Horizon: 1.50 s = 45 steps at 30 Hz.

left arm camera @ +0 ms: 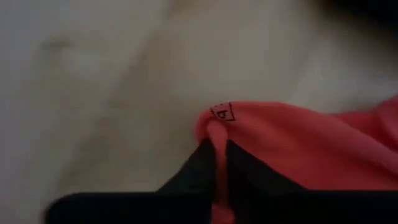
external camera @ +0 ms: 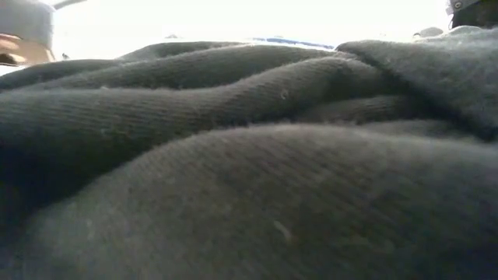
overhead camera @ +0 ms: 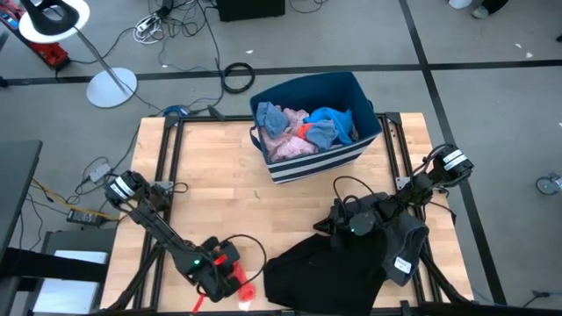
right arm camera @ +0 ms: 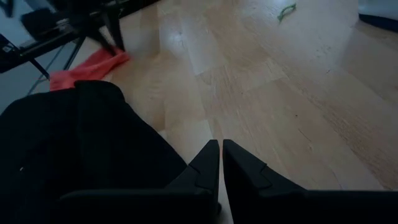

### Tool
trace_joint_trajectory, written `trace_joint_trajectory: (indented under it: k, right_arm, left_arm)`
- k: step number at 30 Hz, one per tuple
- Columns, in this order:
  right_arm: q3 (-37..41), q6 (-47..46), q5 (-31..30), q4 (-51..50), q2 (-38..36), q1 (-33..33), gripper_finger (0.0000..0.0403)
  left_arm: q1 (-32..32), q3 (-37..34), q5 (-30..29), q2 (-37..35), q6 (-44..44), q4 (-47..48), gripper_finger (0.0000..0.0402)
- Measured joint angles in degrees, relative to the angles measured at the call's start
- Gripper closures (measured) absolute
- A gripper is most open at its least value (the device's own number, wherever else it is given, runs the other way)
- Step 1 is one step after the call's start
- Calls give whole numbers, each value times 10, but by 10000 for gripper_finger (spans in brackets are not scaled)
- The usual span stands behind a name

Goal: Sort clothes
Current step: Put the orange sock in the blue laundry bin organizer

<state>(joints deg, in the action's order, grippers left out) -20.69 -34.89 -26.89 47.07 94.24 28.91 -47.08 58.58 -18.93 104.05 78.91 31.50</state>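
Wooden surface seen from above. Left tool, at 7 o'clock, is pinched closed on a red sock. Right tool, at 4 o'clock, has fingers closed w/ nothing between them, just beside a black garment at 5 o'clock. Navy bin at 12 o'clock holds pink & blue clothes.

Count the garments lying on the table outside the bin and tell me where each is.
3: the red sock pinched in the left gripper near the front edge, the black garment front centre, the dark grey garment beside it at the right edge. More could hide underneath.
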Motion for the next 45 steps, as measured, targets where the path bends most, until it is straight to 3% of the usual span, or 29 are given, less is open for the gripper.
trace_joint_trajectory:
  k: [2,8,21,29,37,42,45]
  right_arm:
    - [0,0,0,0,0,0,379]
    - [0,0,0,0,0,0,379]
    - [0,0,0,0,0,0,379]
    - [0,0,0,0,0,0,379]
    - [0,0,0,-3,0,0,379]
    - [0,0,0,-4,0,0,379]
    - [0,1,0,-4,0,0,379]
  left_arm:
    - [5,12,-11,0,-2,52,387]
    - [27,59,-18,-20,-10,196,393]
    - [88,146,-177,-215,-133,332,400]
    - [179,269,-210,-239,-281,412,400]
    - [296,401,-220,-240,-459,405,401]
    - [375,443,-207,-239,-578,335,401]
    - [427,449,-166,-240,-650,260,401]
